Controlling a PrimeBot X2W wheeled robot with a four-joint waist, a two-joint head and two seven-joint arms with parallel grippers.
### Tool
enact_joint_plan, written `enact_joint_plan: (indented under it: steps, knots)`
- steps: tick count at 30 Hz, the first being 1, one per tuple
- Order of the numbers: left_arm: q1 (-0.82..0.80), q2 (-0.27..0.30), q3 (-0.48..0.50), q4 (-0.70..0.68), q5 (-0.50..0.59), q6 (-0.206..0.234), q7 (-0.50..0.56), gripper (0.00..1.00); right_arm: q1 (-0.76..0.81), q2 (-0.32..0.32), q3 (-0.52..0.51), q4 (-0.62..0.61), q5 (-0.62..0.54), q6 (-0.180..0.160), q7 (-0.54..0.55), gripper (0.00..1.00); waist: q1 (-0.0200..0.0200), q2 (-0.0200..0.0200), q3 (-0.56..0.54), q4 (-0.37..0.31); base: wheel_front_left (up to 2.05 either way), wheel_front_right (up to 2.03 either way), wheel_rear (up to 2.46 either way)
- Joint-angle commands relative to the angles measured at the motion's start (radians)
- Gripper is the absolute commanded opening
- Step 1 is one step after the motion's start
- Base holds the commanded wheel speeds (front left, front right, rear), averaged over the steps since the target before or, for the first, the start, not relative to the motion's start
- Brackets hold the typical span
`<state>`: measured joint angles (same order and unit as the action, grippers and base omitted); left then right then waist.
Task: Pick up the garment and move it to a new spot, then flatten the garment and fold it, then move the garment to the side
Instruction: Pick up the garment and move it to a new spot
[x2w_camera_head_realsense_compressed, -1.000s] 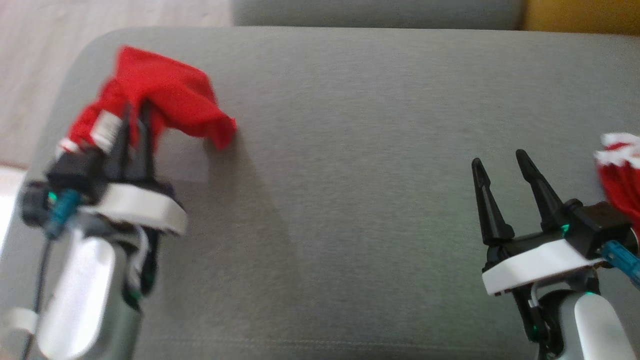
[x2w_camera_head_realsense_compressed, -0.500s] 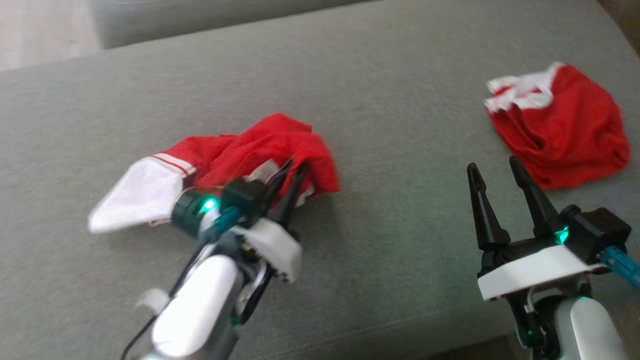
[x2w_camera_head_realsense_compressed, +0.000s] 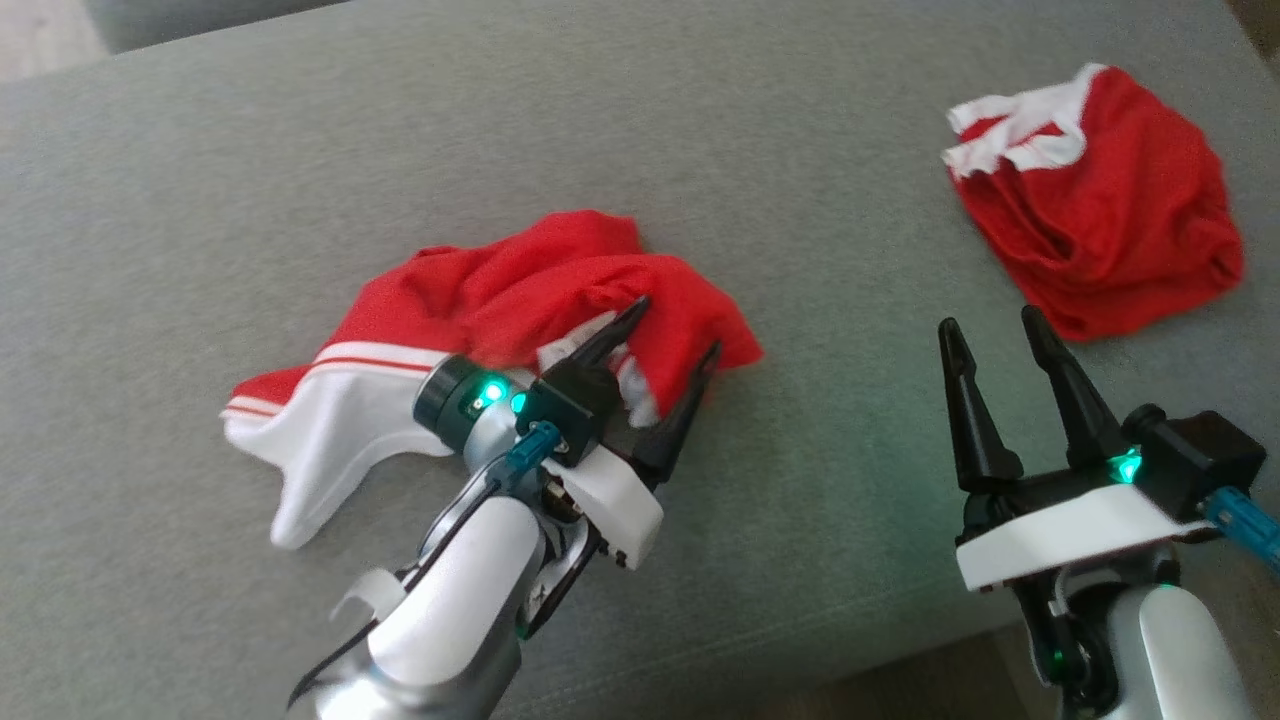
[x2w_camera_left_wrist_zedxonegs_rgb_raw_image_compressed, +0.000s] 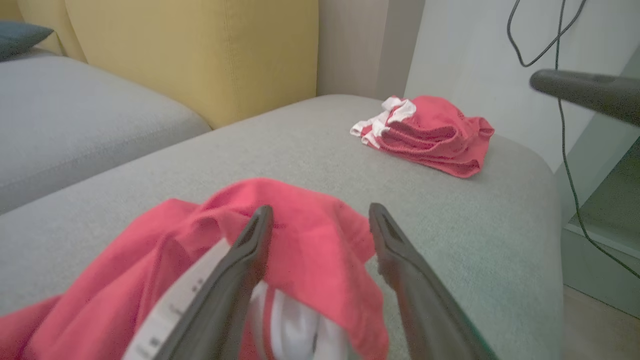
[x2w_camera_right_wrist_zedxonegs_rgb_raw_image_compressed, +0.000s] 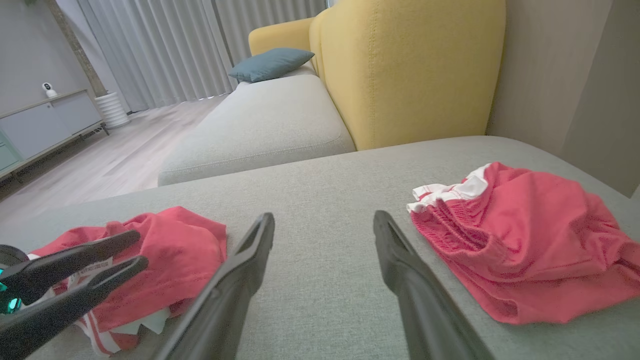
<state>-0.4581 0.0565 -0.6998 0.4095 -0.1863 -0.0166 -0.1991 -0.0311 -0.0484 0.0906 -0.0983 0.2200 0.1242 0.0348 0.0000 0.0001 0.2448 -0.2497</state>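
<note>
Both grippers gape empty — left gripper (x2w_camera_head_realsense_compressed: 678, 324) over the crumpled garment (x2w_camera_head_realsense_compressed: 520, 290), right gripper (x2w_camera_head_realsense_compressed: 989, 320) above bare cushion (x2w_camera_head_realsense_compressed: 300, 150). Red pile (x2w_camera_head_realsense_compressed: 1100, 210) near right edge.

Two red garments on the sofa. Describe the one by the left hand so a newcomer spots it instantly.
Start at the long grey seat cushion in front of the robot. Near its middle, by the open left hand, lies a crumpled red garment. Unlike the bunched red garment at the cushion's right end, it trails a broad white panel with red stripes.
</note>
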Motion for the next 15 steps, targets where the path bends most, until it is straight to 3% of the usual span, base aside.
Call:
enact_joint_plan:
  steps: [1,7,15]
  knots:
    - [-0.044,-0.001,0.026,-0.044,0.007,0.006,-0.017,1.00,-0.029,-0.002,0.019,-0.031,-0.001,0.007,-0.007,1.00,0.0000,-0.0001,-0.014,0.026,0.00,0.00,0.00]
    - [-0.018,0.024,0.057,-0.130,0.011,0.049,-0.049,1.00,-0.019,-0.002,0.009,-0.034,-0.026,0.007,0.013,1.00,0.0000,-0.0001,-0.064,0.106,0.00,0.00,0.00]
    - [0.064,0.088,0.201,-0.184,-0.046,0.150,-0.059,1.00,0.007,-0.002,-0.007,-0.045,-0.034,0.007,0.035,1.00,0.0000,-0.0001,-0.121,0.196,0.00,0.00,0.00]
